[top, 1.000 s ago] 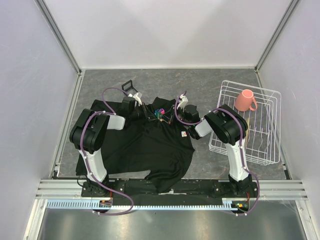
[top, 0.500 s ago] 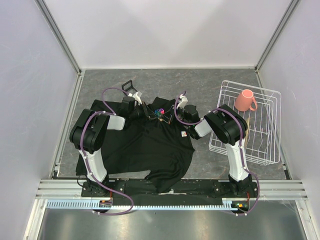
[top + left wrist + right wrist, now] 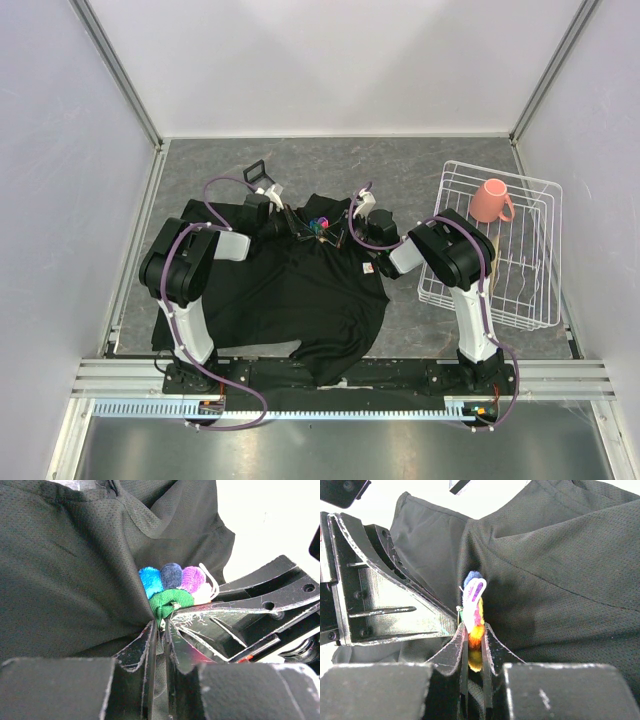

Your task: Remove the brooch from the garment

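Status: both arms are meeting over the far-centre part of the large black short-sleeved T-shirt (image 3: 300,300), which is spread on the grey stone-look counter (image 3: 420,165).

Small round flower-like brooch (image 3: 320,223) of coloured fuzzy lobes sits between the two grippers at the shirt's far edge. From the left wrist, blue, navy, purple and green lobes (image 3: 170,587) show against bunched cloth.

Right gripper (image 3: 474,632): jaws nearly closed, pinching the brooch's orange/yellow lower part edge-on. White and purple lobes (image 3: 474,600) stick out above the fingertips.

Left gripper (image 3: 161,630): jaws nearly closed at the lower end of the green lobe, pulling the cloth into radiating creases. It is at the brooch, not the shirt.

Change over the last second: very little. In the top view the coloured spot has stayed in the same place. Arm poses look the same as half a second ago.

Read: the opposed grip is set (one is at the green lobe, one holds the piece), but separation hasn't happened, since cloth is touching the brooch in both wrist views. The pin or clasp isn't visible, so I can't tell whether it's open.

Risk: a straight pull could drag or snag the fabric rather than free it.
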Robot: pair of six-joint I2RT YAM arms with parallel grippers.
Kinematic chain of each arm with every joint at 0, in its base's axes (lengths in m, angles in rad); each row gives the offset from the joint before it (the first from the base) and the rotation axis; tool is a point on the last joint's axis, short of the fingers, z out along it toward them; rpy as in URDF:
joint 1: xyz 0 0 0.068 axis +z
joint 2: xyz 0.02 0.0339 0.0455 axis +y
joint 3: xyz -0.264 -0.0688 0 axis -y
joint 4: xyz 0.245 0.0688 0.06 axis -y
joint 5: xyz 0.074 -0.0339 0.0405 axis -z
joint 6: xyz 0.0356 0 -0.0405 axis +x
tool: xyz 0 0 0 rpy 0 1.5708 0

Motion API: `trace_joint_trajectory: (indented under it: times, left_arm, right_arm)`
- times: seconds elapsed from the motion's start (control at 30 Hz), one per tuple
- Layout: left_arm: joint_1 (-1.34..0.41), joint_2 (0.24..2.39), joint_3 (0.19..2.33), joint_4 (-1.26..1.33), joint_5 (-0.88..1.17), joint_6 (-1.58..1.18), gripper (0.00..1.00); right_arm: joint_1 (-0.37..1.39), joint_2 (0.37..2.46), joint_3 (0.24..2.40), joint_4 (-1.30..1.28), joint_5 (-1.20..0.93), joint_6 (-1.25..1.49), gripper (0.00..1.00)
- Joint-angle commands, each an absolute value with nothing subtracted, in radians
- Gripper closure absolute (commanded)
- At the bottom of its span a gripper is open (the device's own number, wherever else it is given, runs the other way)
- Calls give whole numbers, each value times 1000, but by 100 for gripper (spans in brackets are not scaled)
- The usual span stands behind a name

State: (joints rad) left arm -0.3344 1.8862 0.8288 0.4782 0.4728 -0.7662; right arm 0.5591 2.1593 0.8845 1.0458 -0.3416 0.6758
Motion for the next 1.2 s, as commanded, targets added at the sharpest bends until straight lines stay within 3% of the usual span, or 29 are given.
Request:
trace_joint_trajectory:
  times: [0.0, 0.67, 1.17]
  left_arm:
    - [-339, 1882, 839, 518, 469, -792, 82]
    - [-362, 1911, 907, 394, 373, -781, 80]
    - [-365, 2005, 1042, 147, 258, -776, 98]
  right_arm:
    - [569, 2155, 904, 1068, -350, 653, 100]
    - [589, 2152, 914, 1063, -359, 634, 100]
    - [592, 2163, 905, 1138, -414, 650, 100]
